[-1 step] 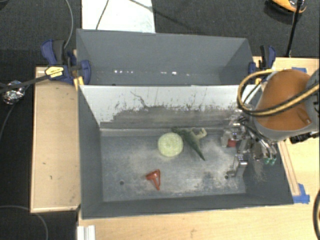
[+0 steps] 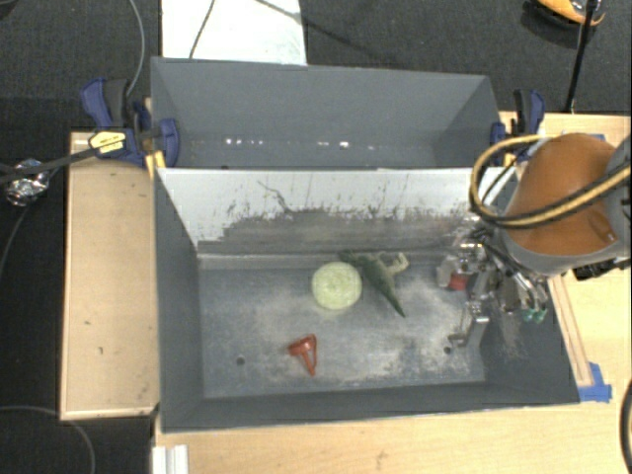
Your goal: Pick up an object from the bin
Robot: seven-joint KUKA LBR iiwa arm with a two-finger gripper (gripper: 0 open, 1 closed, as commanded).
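Three small things lie on the floor of the bin (image 2: 237, 304). The one nearest the claw (image 2: 466, 329) is a long green thing (image 2: 383, 282). It is dark green, thin and a bit bent. It may be a toy animal or a stalk; I cannot tell which. Its long way runs from up-left to down-right in the picture. The thin end points down-right, toward the claw. The other end lies close to the back wall.

A small tan piece (image 2: 395, 262) sits by that far end, touching the green thing. It is hard to make out if it is part of the same toy. Just left of the green thing lies a pale green ball (image 2: 337, 287), round and speckled. Nearer the front, well apart from both, is a small red thing (image 2: 304, 352) with a pointed shape.

The claw hangs low at the right side of the bin, over bare floor. It is near the green thing's thin end but apart from it. It looks like a tangle of metal bits, so I cannot tell how wide it is open, or if it has hold of anything. An orange cover (image 2: 558, 200) with looped cables (image 2: 484, 181) sits above the claw and hides the arm behind it.
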